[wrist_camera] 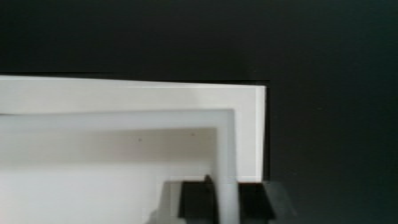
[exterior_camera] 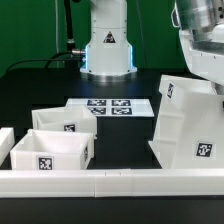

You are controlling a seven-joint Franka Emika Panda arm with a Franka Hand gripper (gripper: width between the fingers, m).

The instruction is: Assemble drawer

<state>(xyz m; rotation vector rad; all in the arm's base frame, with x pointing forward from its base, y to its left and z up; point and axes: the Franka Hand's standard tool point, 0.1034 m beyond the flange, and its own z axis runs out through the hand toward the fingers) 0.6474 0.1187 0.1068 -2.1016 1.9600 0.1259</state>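
Observation:
The drawer's tall white housing (exterior_camera: 185,128) stands at the exterior view's right, tilted, with its open side facing up and tags on its walls. My gripper (exterior_camera: 204,86) comes down from the top right and is shut on the housing's upper wall. In the wrist view the thin white wall (wrist_camera: 233,150) runs between my two dark fingers (wrist_camera: 201,203), with my gripper (wrist_camera: 233,205) closed on it. Two shallow white trays sit at the left, one (exterior_camera: 60,121) behind the other (exterior_camera: 52,150), each with a tag.
The marker board (exterior_camera: 110,105) lies flat on the black table between the trays and the housing. A low white rail (exterior_camera: 110,181) edges the table's front. The robot base (exterior_camera: 108,48) stands at the back centre. A white piece (exterior_camera: 5,140) shows at the far left edge.

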